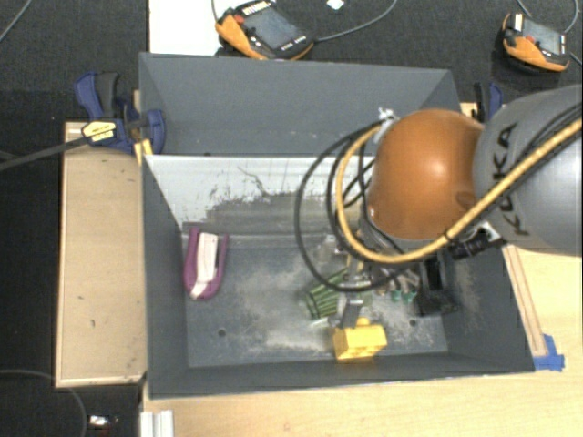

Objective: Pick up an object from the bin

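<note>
My gripper (350, 314) hangs low over the front middle of the bin, mostly hidden under the arm's orange cover. Just below its tip lies a yellow block-shaped thing (359, 340), close to the bin's front wall. A green ribbed thing (321, 299) lies right beside the gripper on its left, partly under the cables. Whether either one is touched I cannot tell.
A purple and white oblong thing (204, 264) lies alone by the left wall. A black upright piece (430, 299) and small green bits (398, 291) sit to the right of the gripper. The arm and its cables cover the bin's right back part.
</note>
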Controlling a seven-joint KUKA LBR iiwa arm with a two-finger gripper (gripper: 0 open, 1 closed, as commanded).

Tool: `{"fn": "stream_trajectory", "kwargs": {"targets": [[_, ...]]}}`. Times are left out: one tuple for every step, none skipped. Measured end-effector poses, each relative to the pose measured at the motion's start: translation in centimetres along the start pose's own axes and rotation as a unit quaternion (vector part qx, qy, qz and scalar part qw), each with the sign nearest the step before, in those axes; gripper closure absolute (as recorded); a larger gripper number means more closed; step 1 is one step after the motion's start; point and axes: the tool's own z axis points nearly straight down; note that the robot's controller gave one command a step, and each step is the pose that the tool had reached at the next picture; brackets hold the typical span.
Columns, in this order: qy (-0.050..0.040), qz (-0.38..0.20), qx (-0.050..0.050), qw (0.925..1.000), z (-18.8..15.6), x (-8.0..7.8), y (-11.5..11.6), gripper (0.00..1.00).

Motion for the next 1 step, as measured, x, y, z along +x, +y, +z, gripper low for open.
{"fn": "stream_trajectory", "kwargs": {"targets": [[-0.0041, 0.002, 0.000, 1.0000, -0.41, -0.17, -0.05, 0.00]]}}
